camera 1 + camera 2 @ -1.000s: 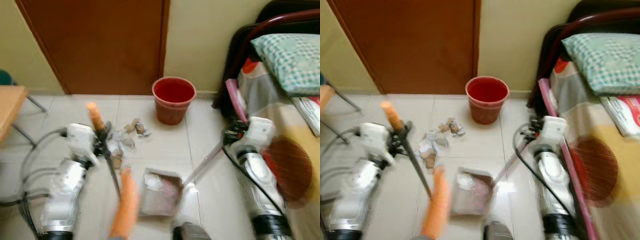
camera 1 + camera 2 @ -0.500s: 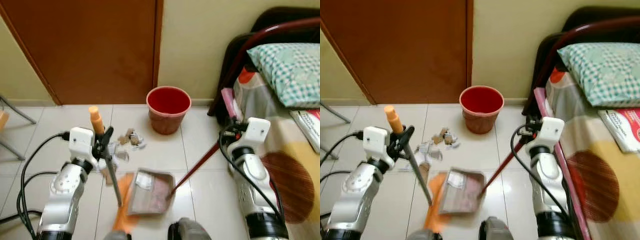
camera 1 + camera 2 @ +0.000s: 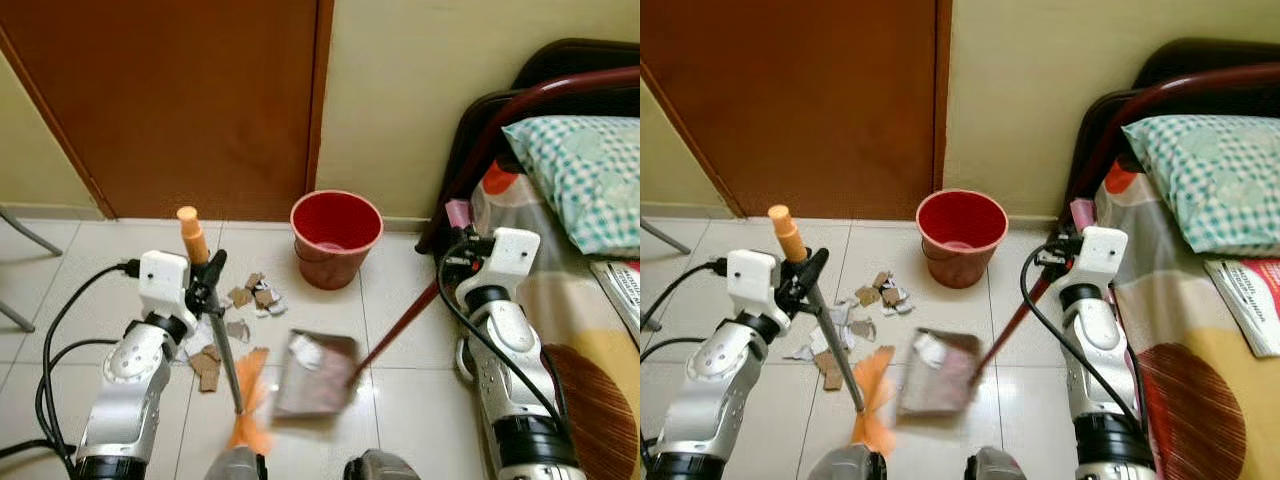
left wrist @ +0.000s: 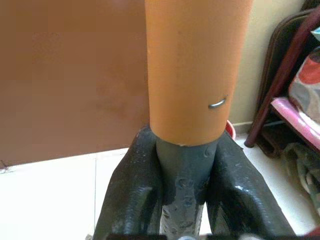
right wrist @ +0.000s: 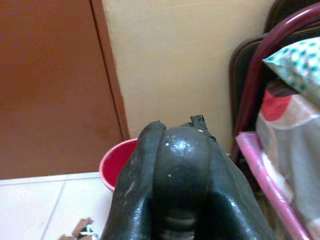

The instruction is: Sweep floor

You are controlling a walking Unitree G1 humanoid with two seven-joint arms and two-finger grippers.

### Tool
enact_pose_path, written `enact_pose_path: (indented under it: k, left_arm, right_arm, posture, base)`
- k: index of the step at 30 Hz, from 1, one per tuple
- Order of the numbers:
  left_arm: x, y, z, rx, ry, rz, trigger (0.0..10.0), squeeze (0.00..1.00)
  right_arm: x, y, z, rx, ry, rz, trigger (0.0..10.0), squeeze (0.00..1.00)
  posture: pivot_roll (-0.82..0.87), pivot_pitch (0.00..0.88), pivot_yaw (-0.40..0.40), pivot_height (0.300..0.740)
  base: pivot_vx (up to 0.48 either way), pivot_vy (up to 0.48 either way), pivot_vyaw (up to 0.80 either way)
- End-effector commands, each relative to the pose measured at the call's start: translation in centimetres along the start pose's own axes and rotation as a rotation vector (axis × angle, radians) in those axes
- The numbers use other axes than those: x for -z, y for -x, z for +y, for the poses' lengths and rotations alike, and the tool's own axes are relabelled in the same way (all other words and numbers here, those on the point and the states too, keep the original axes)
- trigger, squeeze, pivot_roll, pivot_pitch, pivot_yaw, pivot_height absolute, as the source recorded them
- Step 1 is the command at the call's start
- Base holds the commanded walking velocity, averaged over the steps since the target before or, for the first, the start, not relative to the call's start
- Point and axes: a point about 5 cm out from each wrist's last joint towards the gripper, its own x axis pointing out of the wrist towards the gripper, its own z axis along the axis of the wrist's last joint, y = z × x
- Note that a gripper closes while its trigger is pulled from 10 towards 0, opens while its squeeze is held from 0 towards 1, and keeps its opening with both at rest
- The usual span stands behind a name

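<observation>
The left gripper [image 3: 207,280] is clamped on the broom [image 3: 222,345] handle, its orange bristles on the tiled floor [image 3: 400,410] beside scattered paper scraps [image 3: 240,310]. The right gripper [image 3: 1048,262] grips the dustpan [image 3: 312,375] handle, the pan blurred before the red bucket [image 3: 336,237].

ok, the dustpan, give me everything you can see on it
The dustpan is a brownish, flat, roughly rectangular pan, blurred in the head views. It sits low over the tiled floor right of the broom bristles, with a pale scrap inside. Its long dark-red handle slants up to the right gripper, whose jaws are shut on it.
</observation>
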Motion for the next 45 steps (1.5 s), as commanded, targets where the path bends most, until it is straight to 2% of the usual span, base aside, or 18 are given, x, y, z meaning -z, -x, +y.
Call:
enact_pose_path:
  k: [1,13,22,28,32,36,37,40,45]
  left_arm:
    - [-0.3,0.1,0.0,0.001,-0.019,-0.014,10.0,0.0]
    - [-0.1,0.0,0.6,-0.056,-0.046,-0.003,10.0,0.0]
    - [0.0,0.1,0.5,-0.069,-0.047,0.001,10.0,0.0]
    - [0.4,0.3,0.9,-0.113,-0.049,0.019,10.0,0.0]
    - [0.5,0.4,1.0,-0.13,-0.048,0.026,10.0,0.0]
    - [0.6,0.4,0.9,-0.132,-0.044,0.029,10.0,0.0]
    - [0.8,0.4,0.7,-0.129,-0.04,0.032,10.0,0.0]
    - [0.9,0.4,0.4,-0.124,-0.036,0.033,10.0,0.0]
    - [0.7,0.3,-0.2,-0.105,-0.02,0.021,10.0,0.0]
  right_arm:
    - [-0.3,0.1,-0.7,0.023,0.015,-0.012,10.0,0.0]
    - [-1.9,-1.1,-0.1,-0.014,-0.018,-0.055,10.0,0.0]
    - [-2.9,-1.9,0.1,-0.021,-0.055,-0.074,10.0,0.0]
    - [-5.4,-3.2,1.0,-0.053,-0.11,-0.136,10.0,0.0]
    - [-8.5,-4.8,2.2,-0.099,-0.145,-0.212,10.0,0.0]
    - [-10.3,-5.7,2.9,-0.121,-0.168,-0.252,10.0,0.0]
    - [-11.5,-6.3,3.3,-0.133,-0.172,-0.281,10.0,0.0]
    - [-12.4,-6.8,3.5,-0.138,-0.175,-0.302,10.0,0.0]
    - [-15.7,-8.2,4.0,-0.152,-0.152,-0.378,10.0,0.0]
  posture:
    - [0.02,0.089,-0.046,0.74]
    - [0.01,0.088,-0.045,0.74]
    - [0.01,0.09,-0.048,0.74]
    - [0.01,0.094,-0.049,0.74]
    - [0.01,0.096,-0.053,0.74]
    - [0.01,0.096,-0.057,0.74]
    - [0.01,0.095,-0.058,0.74]
    - [0.01,0.095,-0.059,0.74]
    - [0.02,0.096,-0.063,0.74]
  base:
    - [0.0,0.0,0.0]
    - [0.0,0.0,0.0]
    - [0.0,0.0,0.0]
    - [0.0,0.0,0.0]
    - [0.0,0.0,0.0]
    - [0.0,0.0,0.0]
    - [0.0,0.0,0.0]
    - [0.0,0.0,0.0]
    - [0.0,0.0,0.0]
